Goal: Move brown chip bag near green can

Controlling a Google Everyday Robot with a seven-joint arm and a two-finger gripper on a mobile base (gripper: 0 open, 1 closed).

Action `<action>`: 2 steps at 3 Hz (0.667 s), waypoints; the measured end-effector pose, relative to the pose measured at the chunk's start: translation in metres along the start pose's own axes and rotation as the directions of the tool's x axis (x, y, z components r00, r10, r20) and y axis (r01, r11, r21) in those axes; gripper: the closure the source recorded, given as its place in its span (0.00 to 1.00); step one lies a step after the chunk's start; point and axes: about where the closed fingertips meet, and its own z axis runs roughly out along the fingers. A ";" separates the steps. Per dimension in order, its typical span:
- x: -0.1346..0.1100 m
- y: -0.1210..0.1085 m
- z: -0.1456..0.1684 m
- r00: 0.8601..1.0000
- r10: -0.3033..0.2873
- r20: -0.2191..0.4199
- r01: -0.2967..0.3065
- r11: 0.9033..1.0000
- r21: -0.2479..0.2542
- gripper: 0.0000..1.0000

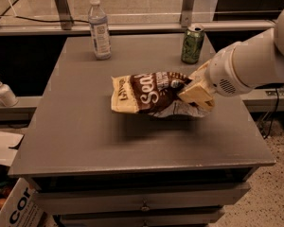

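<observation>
Camera view, read left to right. A pump dispenser (4, 91) stands on a ledge off the left edge of the grey surface (80, 131) and plays no part. At the back left of the surface stands a clear bottle (99, 28), well apart from everything else. Mid-surface hangs the brown chip bag (149, 94), its long axis lying left to right. The shadow beneath suggests that it is lifted clear, or nearly so. The gripper (195, 92) is at the bag's right end, its jaws clamped on the crinkled edge there. The green can (192, 44) stands upright at the back right, near the gripper and just behind it.

Your hazards, as judged:
- **Grip:** the bag is held by one end only, so its free left end may sag and drag on the surface, or the foil may slip out of the jaws.
- **Collision:** the bulky wrist (236, 67) is the nearer danger. If you advance toward the can, the wrist or the bag's edge may strike it and tip it, or push it toward the back edge. Set the bag down short of the can.
</observation>
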 end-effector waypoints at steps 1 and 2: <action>0.000 0.001 0.000 1.000 0.000 0.001 0.000 1.000 -0.001 1.00; 0.002 0.004 -0.001 1.000 -0.006 -0.012 0.006 1.000 0.012 1.00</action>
